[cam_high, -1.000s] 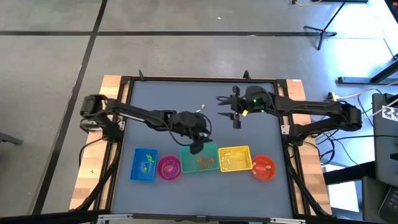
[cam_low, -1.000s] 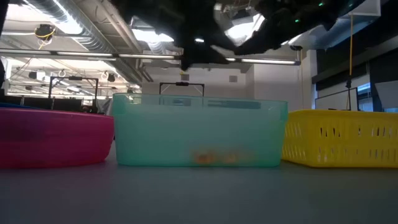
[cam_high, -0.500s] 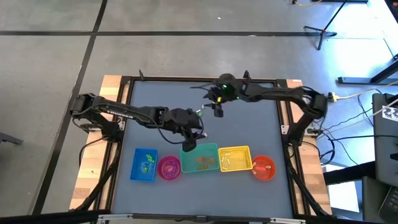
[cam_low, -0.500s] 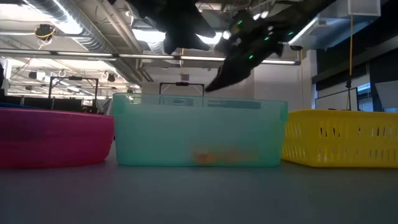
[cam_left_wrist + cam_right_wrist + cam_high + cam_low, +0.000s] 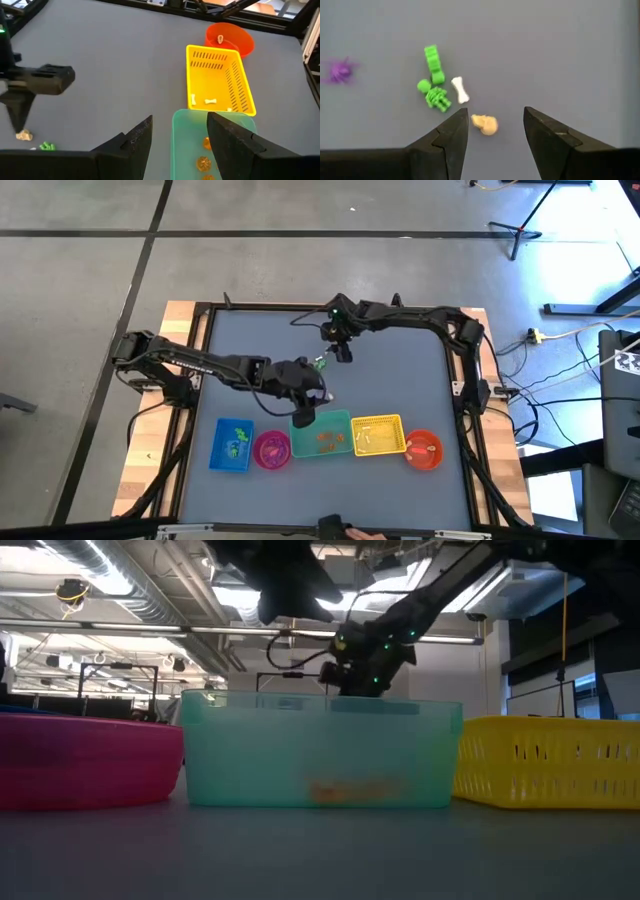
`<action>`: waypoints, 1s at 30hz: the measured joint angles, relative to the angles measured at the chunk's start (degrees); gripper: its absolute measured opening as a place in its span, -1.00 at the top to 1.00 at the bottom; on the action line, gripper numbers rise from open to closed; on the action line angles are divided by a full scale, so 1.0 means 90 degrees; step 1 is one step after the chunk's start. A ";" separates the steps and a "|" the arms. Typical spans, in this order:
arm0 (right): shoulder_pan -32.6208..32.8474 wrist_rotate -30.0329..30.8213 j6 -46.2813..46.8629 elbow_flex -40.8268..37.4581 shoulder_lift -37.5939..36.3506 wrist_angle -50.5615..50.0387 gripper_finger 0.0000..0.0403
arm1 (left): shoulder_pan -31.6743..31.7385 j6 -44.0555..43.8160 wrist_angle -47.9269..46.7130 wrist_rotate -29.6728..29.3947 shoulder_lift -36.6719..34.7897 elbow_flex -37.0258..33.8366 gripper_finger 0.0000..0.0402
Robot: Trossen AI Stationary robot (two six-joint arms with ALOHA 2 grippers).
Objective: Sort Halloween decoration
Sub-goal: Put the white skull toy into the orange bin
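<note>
We see row of containers at table's near edge: blue tray [image 5: 232, 444], pink bowl [image 5: 272, 449], teal bin [image 5: 321, 434] with orange trinkets [image 5: 203, 162], yellow basket [image 5: 379, 434], orange bowl [image 5: 424, 448]. Left gripper [image 5: 304, 414] over teal bin's rim, fingers apart, empty. Farther back, right gripper [image 5: 492, 131] above loose trinkets, fingers spread, empty: pale orange piece [image 5: 485, 124], perhaps skull, white bone [image 5: 459, 90], green figures [image 5: 434, 79], purple spider [image 5: 339, 71].

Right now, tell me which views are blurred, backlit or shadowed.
Right wrist view: purple trinket is soft, the white bone sharp. Low view: ceiling lights backlight the arms into silhouettes; orange pieces blur through the teal bin. High view: even light, faint shadows.
</note>
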 joint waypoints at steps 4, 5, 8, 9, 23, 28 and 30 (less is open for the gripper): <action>0.0002 0.0012 -0.0225 0.0000 0.0180 -0.0126 0.06 | -0.0027 -0.0002 -0.0062 -0.0021 0.0004 -0.0002 0.14; 0.0002 0.0028 -0.0269 0.0000 0.0211 -0.0124 0.06 | -0.0027 -0.0005 -0.0056 -0.0022 0.0005 -0.0002 0.14; 0.0006 0.0084 -0.0301 0.0000 0.0257 -0.0099 0.06 | -0.0022 -0.0005 -0.0023 -0.0025 0.0005 -0.0002 0.14; 0.0005 0.0119 -0.0302 0.0000 0.0257 -0.0081 0.06 | -0.0022 -0.0005 -0.0020 -0.0039 0.0005 -0.0002 0.14; 0.0005 0.0637 -0.0341 0.0000 0.0306 -0.0053 0.06 | -0.0024 -0.0010 0.0012 -0.0157 0.0005 -0.0002 0.14; 0.0007 0.0696 -0.0658 0.0000 0.0308 -0.0081 0.06 | -0.0024 -0.0012 0.0012 -0.0197 0.0005 -0.0002 0.14; 0.0007 0.0762 -0.0865 0.0000 0.0306 -0.0147 0.06 | -0.0024 -0.0018 0.0012 -0.0197 0.0005 -0.0002 0.14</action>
